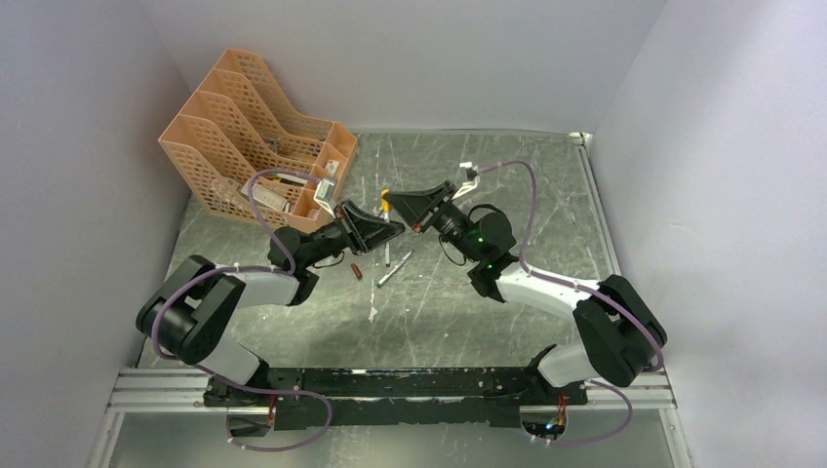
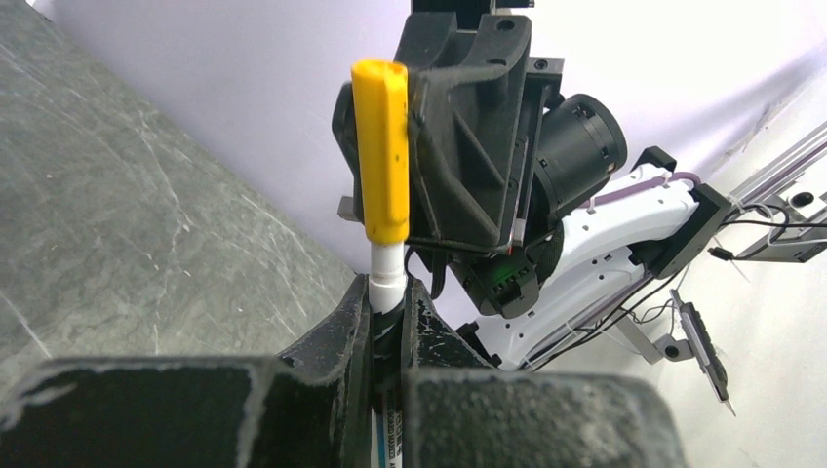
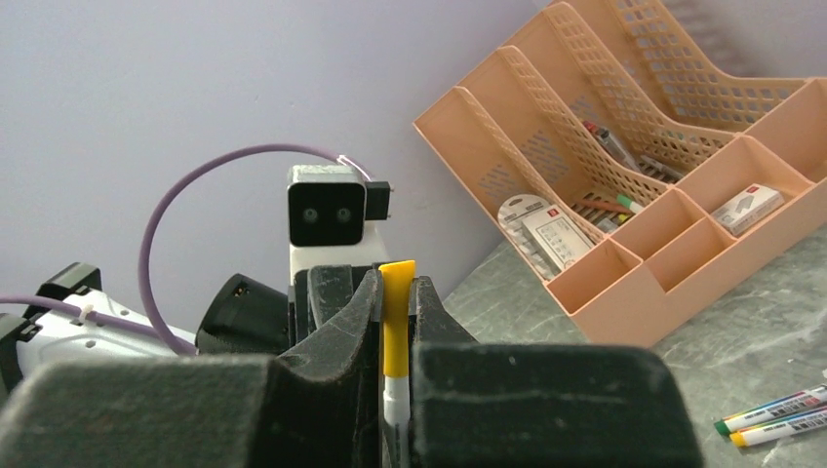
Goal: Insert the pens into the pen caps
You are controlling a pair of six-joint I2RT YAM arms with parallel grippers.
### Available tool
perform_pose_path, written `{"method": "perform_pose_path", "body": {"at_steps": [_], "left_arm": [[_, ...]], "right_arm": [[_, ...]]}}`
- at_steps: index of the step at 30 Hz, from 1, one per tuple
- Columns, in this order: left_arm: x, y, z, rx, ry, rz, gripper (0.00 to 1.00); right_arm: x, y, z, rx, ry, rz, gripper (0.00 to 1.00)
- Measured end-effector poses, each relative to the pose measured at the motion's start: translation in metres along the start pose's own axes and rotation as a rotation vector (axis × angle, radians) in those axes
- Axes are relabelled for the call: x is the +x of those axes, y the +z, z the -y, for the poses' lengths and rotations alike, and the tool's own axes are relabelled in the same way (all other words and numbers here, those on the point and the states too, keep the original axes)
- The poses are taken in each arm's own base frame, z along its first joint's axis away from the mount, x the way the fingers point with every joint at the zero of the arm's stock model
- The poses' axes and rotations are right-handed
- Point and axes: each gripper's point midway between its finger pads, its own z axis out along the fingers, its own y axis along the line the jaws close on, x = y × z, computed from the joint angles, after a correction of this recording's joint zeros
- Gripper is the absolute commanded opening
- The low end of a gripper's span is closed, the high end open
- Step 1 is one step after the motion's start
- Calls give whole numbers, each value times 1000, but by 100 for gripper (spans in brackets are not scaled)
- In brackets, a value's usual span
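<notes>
one pen (image 2: 387,278) is gripped by its white barrel in the left tool (image 2: 387,314), whose jaws are closed on it. it is held raised above the table (image 1: 488,292), near the middle. the yellow cap (image 2: 382,136) is pinched between the closed jaws of the right tool (image 3: 395,292), and the two tools are set nose to nose. the cap is seen sitting over the pen's tip, with a short stretch of white barrel bare between the cap and the left tool. whether it is pushed fully home cannot be told. this pairing is judged to be at or near its finish, with perhaps a last press and a release outstanding. two more pens (image 3: 770,409) with green and yellow ends are seen lying on the table close to the tools, and a small reddish piece (image 1: 357,269) lies near them. whether those pens are capped cannot be told. most of the task is therefore judged to be left. a peach desk organiser (image 1: 263,146) stands at the far left.
</notes>
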Motion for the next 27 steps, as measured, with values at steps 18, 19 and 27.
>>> {"method": "perform_pose_path", "body": {"at_steps": [18, 19, 27], "left_arm": [[-29, 31, 7, -75, 359, -189, 7], [-29, 30, 5, -89, 381, -206, 7], [-9, 15, -25, -242, 508, -368, 7]], "right_arm": [[-20, -35, -17, 39, -167, 6, 60], [-22, -36, -19, 43, -179, 10, 60], [-34, -40, -14, 111, -259, 6, 56]]}}
